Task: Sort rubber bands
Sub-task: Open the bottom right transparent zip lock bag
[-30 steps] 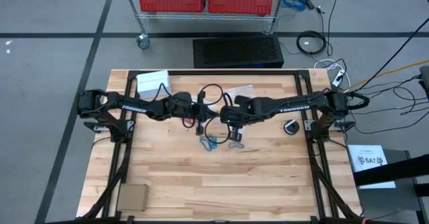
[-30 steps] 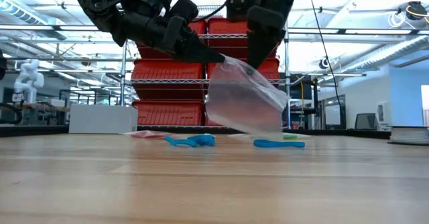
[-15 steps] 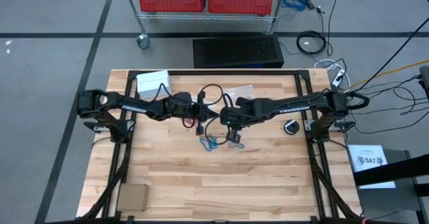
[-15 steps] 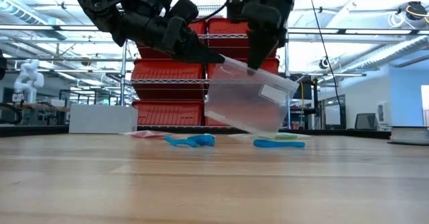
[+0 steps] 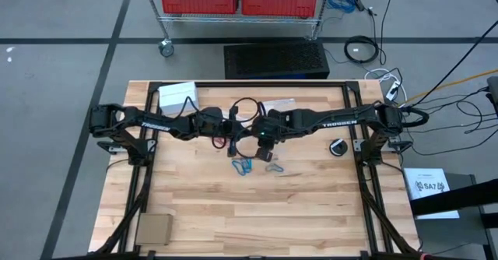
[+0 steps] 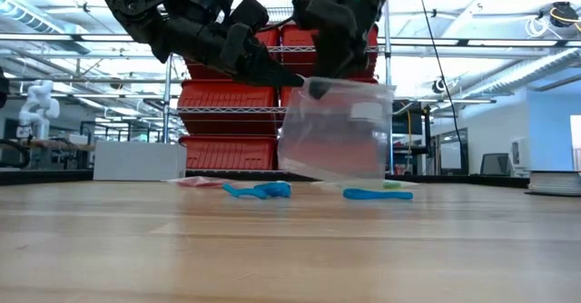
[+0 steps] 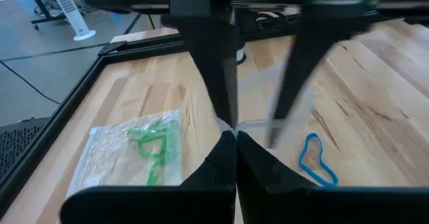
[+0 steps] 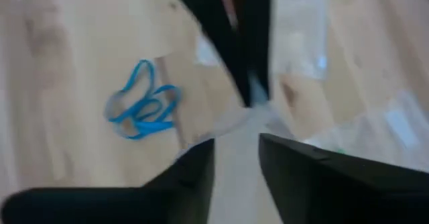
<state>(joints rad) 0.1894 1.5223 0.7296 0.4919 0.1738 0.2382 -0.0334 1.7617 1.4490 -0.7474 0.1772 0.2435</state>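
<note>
Rubber bands [image 5: 243, 166] — blue loops lying flat on the table [image 5: 233, 213], beneath a hanging clear bag [image 6: 336, 131]. Light, limp, springy (likely to snag); pinch one strand. Left gripper [image 6: 292, 83] clamped on the bag's corner — right gripper [image 6: 320, 78] parted beside it.

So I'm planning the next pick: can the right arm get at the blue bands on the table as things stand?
Probably yes: the right gripper stands open beside the clear bag pinched by the left gripper, and the blue bands lie uncovered nearby.

table [image 5: 233, 213]: pale wood planks
centre: blue rubber bands [image 5: 243, 166]
lower left: cardboard piece [image 5: 153, 230]
upper left: white box [image 5: 176, 96]
</note>
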